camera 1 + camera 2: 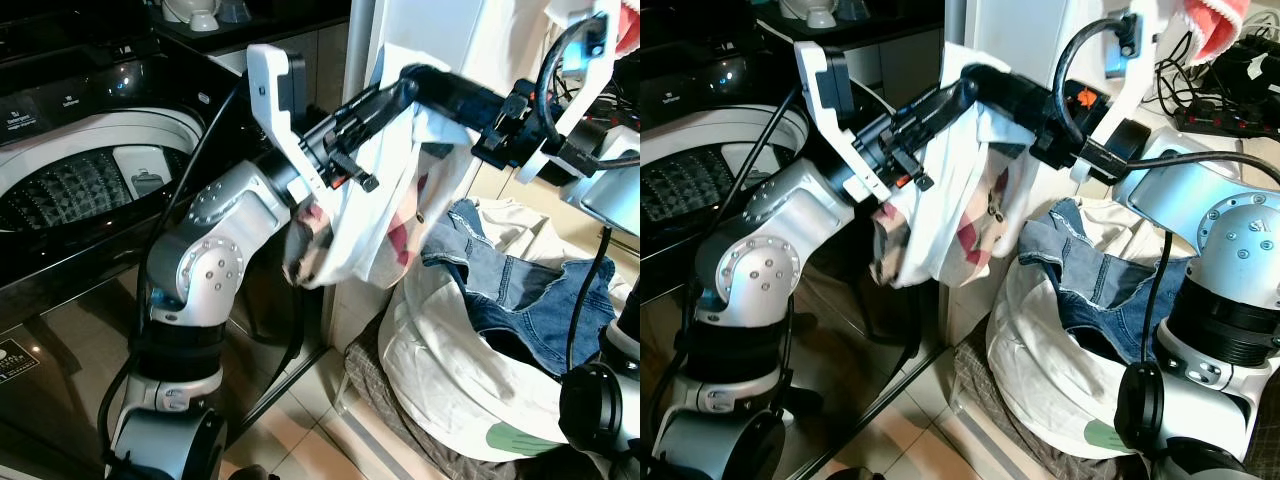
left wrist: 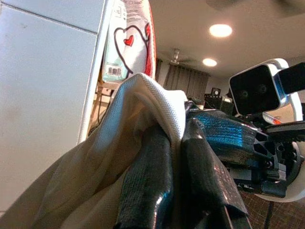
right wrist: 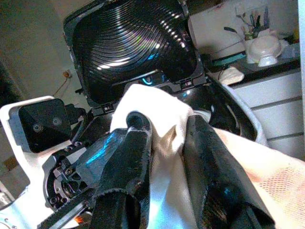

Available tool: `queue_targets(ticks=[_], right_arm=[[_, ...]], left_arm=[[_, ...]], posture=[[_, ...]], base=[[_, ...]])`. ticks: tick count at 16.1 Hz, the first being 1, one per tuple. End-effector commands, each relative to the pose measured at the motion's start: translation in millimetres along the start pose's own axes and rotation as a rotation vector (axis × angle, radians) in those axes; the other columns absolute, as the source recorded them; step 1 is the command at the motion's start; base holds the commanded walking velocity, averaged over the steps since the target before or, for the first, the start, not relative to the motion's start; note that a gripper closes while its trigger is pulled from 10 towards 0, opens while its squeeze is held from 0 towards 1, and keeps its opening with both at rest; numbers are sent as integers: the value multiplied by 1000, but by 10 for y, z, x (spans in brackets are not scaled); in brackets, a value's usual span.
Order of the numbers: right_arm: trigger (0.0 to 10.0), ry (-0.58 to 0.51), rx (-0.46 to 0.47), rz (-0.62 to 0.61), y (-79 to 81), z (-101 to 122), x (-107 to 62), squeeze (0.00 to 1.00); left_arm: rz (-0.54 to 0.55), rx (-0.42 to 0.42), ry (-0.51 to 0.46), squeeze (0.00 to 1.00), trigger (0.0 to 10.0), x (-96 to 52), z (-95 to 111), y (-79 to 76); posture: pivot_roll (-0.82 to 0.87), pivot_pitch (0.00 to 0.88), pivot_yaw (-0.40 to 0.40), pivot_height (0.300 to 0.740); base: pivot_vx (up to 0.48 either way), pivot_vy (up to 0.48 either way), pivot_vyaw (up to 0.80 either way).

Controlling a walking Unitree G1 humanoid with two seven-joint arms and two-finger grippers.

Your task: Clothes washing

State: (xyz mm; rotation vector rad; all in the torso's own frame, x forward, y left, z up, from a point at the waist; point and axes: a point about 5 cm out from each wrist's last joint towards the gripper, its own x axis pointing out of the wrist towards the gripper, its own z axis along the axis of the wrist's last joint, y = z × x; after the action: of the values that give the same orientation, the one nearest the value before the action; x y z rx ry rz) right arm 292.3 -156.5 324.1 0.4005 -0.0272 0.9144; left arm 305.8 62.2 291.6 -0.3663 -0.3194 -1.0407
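From the head camera's left eye, a white garment (image 1: 375, 200) with reddish print hung in the air between the washing machine (image 1: 90, 180) and the laundry basket (image 1: 470, 400), just above the basket's near edge. The left gripper (image 1: 400, 95) reached in from the washing machine side and the right gripper (image 1: 425, 85) from the basket side, meeting tip to tip at the top fold of the garment. Jeans (image 1: 520, 290) lay on pale cloth heaped in the basket.

The right eye showed the same: the garment (image 1: 960, 190) draped down from the two grippers, its lower hem well above the floor (image 1: 930, 430) and beside the basket (image 1: 1060, 390), with the jeans (image 1: 1100, 290) below and to the basket side.

In the left wrist view, the left gripper's two black fingers (image 2: 147, 186) were pressed close with a fold of the white garment (image 2: 143, 105) pinched between them, the cloth rising over the tips. The right gripper's body sat just beyond.

In the right wrist view, the right gripper's fingers (image 3: 128, 162) likewise clamped the garment (image 3: 162, 124), which bulged up between and over them, with the washing machine's raised lid (image 3: 133, 43) behind.
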Motion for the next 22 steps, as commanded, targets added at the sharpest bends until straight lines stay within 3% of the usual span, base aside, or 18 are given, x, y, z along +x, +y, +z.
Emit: queue_targets(ticks=[1, 4, 10, 12, 13, 17, 22], right_arm=[[10000, -48, -66, 55, 111, 101, -49, 0], [10000, -51, -78, 30, 83, 81, -76, 0], [10000, -64, -80, 49, 90, 83, -69, 0], [10000, -69, -85, 76, 112, 81, -92, 0], [10000, -68, -87, 81, 115, 73, -101, 0], [10000, -80, -83, 111, 141, 59, -90, 0], [10000, -95, -63, 145, 157, 47, -98, 0]], left_arm=[[139, 2, -8, 0, 0, -118, 55, 227], [141, 10, -33, 0, 0, -140, 162, 288], [-28, -8, 37, 0, 0, -103, 48, 47], [55, 9, 9, 0, 0, -106, 83, 146], [45, 1, 7, 0, 0, -110, 103, 152], [-147, -32, 98, 0, 0, -151, -3, -79], [-163, -37, 100, 0, 0, -138, 8, -100]], posture=[[-37, 0, -18, 740], [-37, 0, -13, 740], [-37, 0, -14, 740], [-37, 0, -14, 740], [-37, 0, -14, 740], [-36, 0, -14, 740], [-35, 0, -15, 740]], base=[[0, 0, 0], [0, 0, 0], [0, 0, 0], [0, 0, 0], [0, 0, 0], [0, 0, 0], [0, 0, 0]])
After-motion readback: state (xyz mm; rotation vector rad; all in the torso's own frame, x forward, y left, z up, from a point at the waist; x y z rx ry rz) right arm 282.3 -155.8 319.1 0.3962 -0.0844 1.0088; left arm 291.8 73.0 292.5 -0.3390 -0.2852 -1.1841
